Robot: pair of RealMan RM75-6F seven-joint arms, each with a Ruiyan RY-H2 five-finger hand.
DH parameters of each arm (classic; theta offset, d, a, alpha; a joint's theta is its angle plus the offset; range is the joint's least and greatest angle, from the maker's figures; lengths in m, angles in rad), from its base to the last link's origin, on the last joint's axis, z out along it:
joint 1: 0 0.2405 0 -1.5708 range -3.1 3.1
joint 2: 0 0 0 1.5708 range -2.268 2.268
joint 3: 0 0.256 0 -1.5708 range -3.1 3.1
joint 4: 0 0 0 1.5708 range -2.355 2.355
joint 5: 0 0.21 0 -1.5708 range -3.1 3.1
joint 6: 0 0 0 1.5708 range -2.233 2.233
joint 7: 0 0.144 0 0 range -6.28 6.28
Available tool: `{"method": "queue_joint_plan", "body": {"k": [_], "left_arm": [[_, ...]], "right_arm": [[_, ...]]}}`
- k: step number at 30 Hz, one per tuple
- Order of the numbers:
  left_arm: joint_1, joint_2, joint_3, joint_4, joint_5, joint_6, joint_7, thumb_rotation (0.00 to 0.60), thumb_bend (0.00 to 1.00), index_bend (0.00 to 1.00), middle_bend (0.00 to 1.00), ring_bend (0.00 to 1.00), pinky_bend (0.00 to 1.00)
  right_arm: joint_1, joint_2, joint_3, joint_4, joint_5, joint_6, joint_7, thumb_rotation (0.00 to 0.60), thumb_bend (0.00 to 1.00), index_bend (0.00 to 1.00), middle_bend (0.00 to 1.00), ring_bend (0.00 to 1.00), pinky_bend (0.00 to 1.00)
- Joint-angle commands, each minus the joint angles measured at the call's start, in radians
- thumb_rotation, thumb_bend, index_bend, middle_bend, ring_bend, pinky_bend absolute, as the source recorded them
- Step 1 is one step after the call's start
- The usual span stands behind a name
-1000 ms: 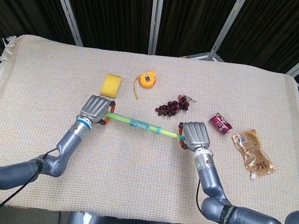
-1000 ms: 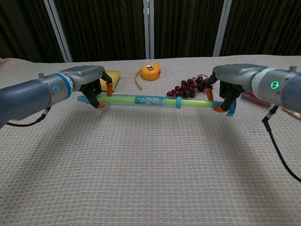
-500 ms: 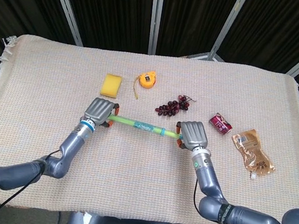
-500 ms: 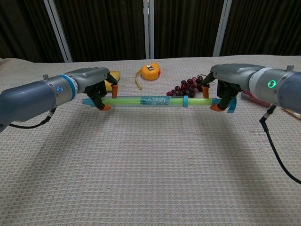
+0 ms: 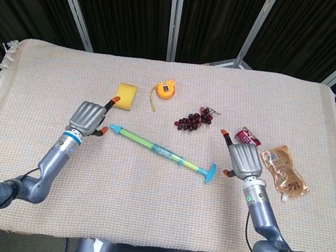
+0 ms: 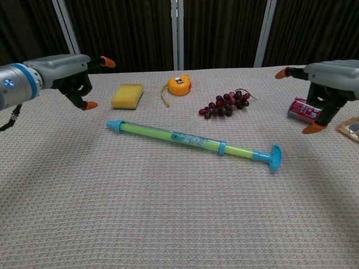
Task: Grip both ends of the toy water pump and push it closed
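Observation:
The toy water pump (image 5: 163, 153) (image 6: 193, 143) lies flat on the cloth, a green tube with a blue tip at its left end and a blue T-handle at its right end. Neither hand touches it. My left hand (image 5: 88, 117) (image 6: 63, 72) hovers to the left of the blue tip, fingers apart and empty. Off the handle end, my right hand (image 5: 243, 159) (image 6: 331, 78) hangs to the right, also spread and holding nothing.
A yellow sponge (image 5: 126, 95), an orange tape measure (image 5: 165, 90) and a bunch of dark grapes (image 5: 194, 119) lie behind the pump. A red can (image 5: 249, 137) and a brown pouch (image 5: 283, 170) sit by my right hand. The woven cloth (image 5: 143, 210) covers the table.
Both hands have let go of the pump and pulled outward, left and right. The pump has dropped from the air onto the cloth and lies slanted.

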Motion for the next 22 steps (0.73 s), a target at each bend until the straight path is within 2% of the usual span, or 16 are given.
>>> {"method": "queue_joint_plan", "body": {"k": [1,2,3,4,5,6,7,9,10,12,14,19,22], "left_arm": [[0.076,0.117,0.023,-0.125,0.047,0.081,-0.031,0.600,0.36,0.00,0.71,0.74,0.95],[0.089,0.136,0.027,-0.147,0.058,0.097,-0.038,0.600,0.36,0.00,0.65,0.70,0.90],[0.104,0.155,0.033,-0.168,0.070,0.114,-0.045,0.600,0.32,0.00,0.54,0.61,0.79],[0.141,0.195,0.046,-0.216,0.095,0.160,-0.062,0.600,0.25,0.00,0.41,0.50,0.65],[0.174,0.226,0.060,-0.260,0.118,0.201,-0.074,0.600,0.18,0.00,0.31,0.40,0.55],[0.238,0.283,0.097,-0.339,0.142,0.266,-0.074,0.600,0.08,0.00,0.17,0.25,0.38],[0.277,0.324,0.125,-0.402,0.163,0.309,-0.061,0.600,0.02,0.00,0.07,0.11,0.23],[0.324,0.364,0.158,-0.470,0.195,0.368,-0.034,0.600,0.00,0.00,0.00,0.01,0.05],[0.349,0.377,0.176,-0.496,0.211,0.396,-0.023,0.600,0.00,0.00,0.00,0.00,0.01],[0.403,0.390,0.215,-0.537,0.257,0.458,-0.013,0.600,0.00,0.00,0.00,0.00,0.00],[0.454,0.386,0.253,-0.541,0.322,0.521,-0.014,0.600,0.00,0.00,0.00,0.00,0.00],[0.537,0.357,0.298,-0.499,0.441,0.633,-0.028,0.600,0.00,0.00,0.00,0.00,0.00],[0.572,0.345,0.307,-0.474,0.480,0.672,-0.049,0.600,0.00,0.00,0.00,0.00,0.00]], "right_arm": [[-0.070,0.077,-0.044,-0.054,-0.094,0.063,0.071,0.600,0.00,0.00,0.85,0.95,1.00],[-0.084,0.091,-0.051,-0.061,-0.116,0.077,0.087,0.600,0.00,0.00,0.80,0.91,0.99],[-0.098,0.106,-0.059,-0.066,-0.138,0.091,0.104,0.600,0.00,0.00,0.74,0.86,0.96],[-0.133,0.138,-0.074,-0.074,-0.187,0.132,0.143,0.600,0.00,0.00,0.70,0.83,0.92],[-0.161,0.161,-0.088,-0.078,-0.231,0.166,0.179,0.600,0.00,0.00,0.61,0.75,0.81],[-0.215,0.195,-0.111,-0.071,-0.294,0.238,0.235,0.600,0.00,0.00,0.54,0.69,0.73],[-0.247,0.208,-0.128,-0.058,-0.343,0.283,0.279,0.600,0.00,0.00,0.48,0.64,0.65],[-0.285,0.212,-0.145,-0.027,-0.403,0.331,0.344,0.600,0.00,0.00,0.32,0.44,0.42],[-0.303,0.213,-0.152,-0.016,-0.425,0.351,0.369,0.600,0.00,0.00,0.26,0.36,0.35],[-0.339,0.215,-0.167,0.009,-0.467,0.394,0.399,0.600,0.00,0.00,0.09,0.13,0.14],[-0.371,0.215,-0.179,0.032,-0.506,0.438,0.395,0.600,0.00,0.00,0.01,0.02,0.03],[-0.423,0.215,-0.189,0.063,-0.563,0.503,0.372,0.600,0.00,0.00,0.00,0.00,0.00],[-0.448,0.213,-0.190,0.072,-0.580,0.523,0.354,0.600,0.00,0.00,0.00,0.00,0.00]]}}
